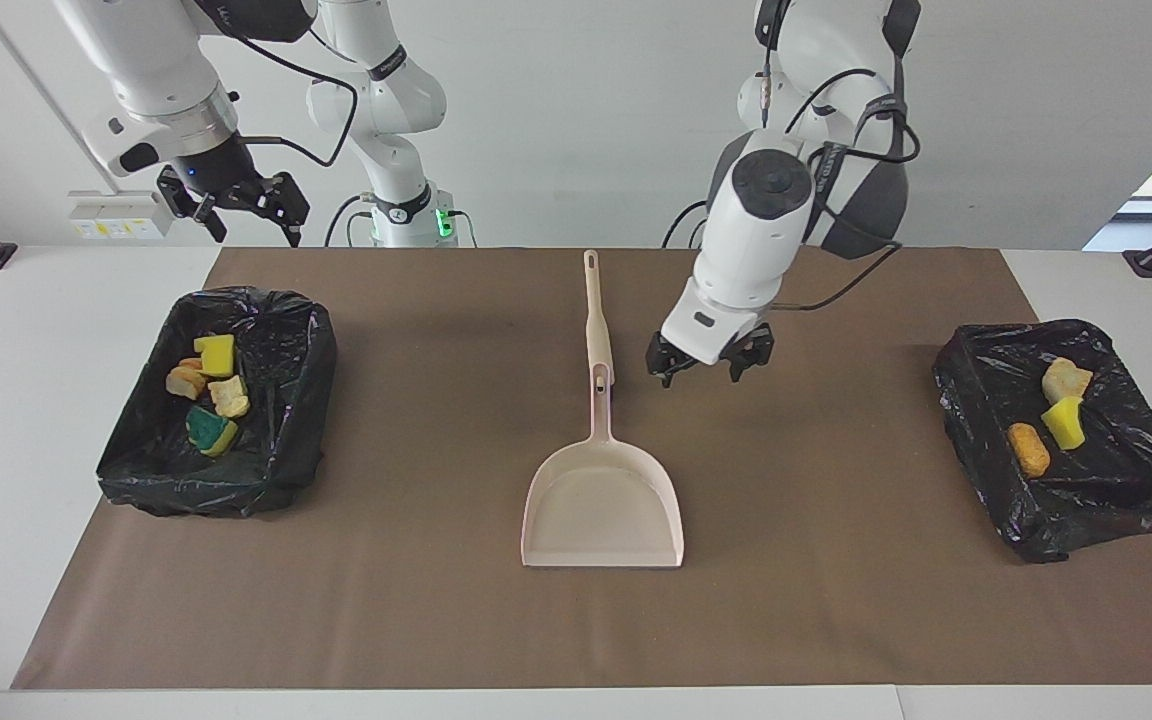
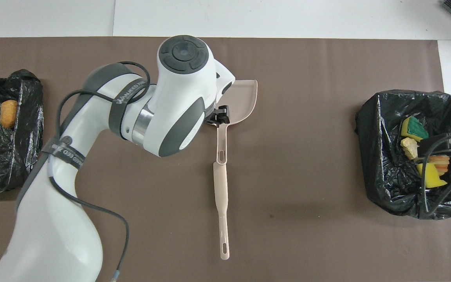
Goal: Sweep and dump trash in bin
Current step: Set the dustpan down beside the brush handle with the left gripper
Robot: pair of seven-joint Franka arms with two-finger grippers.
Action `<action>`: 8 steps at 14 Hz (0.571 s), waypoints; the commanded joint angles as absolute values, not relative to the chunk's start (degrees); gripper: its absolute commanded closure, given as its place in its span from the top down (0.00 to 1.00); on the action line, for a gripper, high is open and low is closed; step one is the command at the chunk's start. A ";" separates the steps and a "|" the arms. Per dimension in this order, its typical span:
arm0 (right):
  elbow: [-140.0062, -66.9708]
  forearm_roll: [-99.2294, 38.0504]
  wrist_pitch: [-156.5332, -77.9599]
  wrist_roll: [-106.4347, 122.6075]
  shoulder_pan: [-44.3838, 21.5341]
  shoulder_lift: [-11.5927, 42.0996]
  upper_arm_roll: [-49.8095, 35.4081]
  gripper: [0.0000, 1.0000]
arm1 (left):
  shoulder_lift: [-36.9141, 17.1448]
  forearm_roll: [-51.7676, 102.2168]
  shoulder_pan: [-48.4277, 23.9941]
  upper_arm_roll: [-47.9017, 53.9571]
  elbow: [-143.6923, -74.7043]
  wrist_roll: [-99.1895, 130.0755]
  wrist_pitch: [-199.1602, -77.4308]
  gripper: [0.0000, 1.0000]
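Now your left hand (image 1: 707, 372) hangs open and empty over the brown mat just beside the dustpan (image 1: 603, 505), which lies flat mid-bench, presumably set down because the trash (image 1: 208, 391) sits in both black-lined bins (image 1: 266, 465), while your right hand (image 1: 243, 212) waits open above one bin.

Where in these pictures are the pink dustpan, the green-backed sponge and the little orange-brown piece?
dustpan (image 1: 604, 510): facing view, on the bare floor of its scoop.
green-backed sponge (image 1: 206, 426): facing view, on its green top.
orange-brown piece (image 1: 1028, 449): facing view, on the middle of its upper side.
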State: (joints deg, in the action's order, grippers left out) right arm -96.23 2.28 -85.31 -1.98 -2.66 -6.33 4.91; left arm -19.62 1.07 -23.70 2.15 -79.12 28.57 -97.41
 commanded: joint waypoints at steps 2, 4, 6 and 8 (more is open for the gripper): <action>-97.03 0.88 -84.73 -0.97 -2.20 -7.38 4.66 1.00 | -8.45 0.88 -17.60 2.64 -86.13 17.89 -91.96 1.00; -97.21 0.88 -84.64 -0.97 -2.20 -7.47 4.66 1.00 | -5.11 0.88 -12.68 2.64 -86.13 10.32 -88.17 1.00; -97.21 0.88 -84.73 -0.88 -2.20 -7.47 4.75 1.00 | -1.95 0.88 -7.76 2.64 -86.04 3.46 -85.53 1.00; -97.21 0.88 -84.73 -0.88 -2.11 -7.47 4.75 1.00 | 0.43 0.88 -4.23 2.64 -85.52 -2.70 -83.68 1.00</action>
